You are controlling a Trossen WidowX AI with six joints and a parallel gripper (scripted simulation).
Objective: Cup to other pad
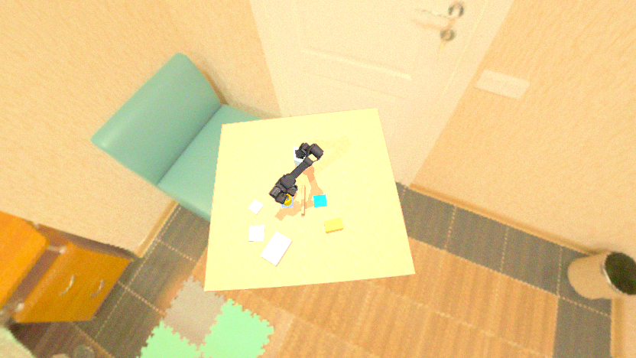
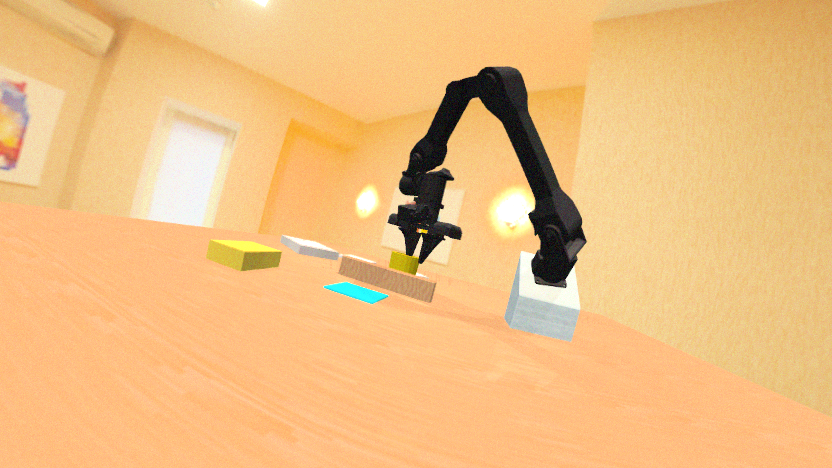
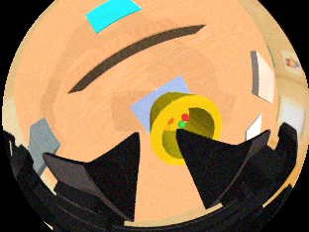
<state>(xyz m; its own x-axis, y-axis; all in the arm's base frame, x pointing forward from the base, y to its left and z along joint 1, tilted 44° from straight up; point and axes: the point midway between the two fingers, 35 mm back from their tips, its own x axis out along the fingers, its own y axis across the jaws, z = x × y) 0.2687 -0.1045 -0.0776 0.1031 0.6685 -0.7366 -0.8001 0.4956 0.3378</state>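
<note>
A yellow cup stands upright on the lavender-blue pad. Several small marbles, among them a red one and a green one, lie inside it. The cyan pad is bare, on the other side of the wooden bar. My gripper is partly open and empty, pointing down just above the cup. In the wrist view one fingertip overlaps the cup's mouth and the other is outside its rim. Whether either touches the cup cannot be told.
A low wooden bar stands between the two pads. A yellow block lies beyond the cyan pad. White slabs lie on the cup's side. The arm's base sits on a pale box.
</note>
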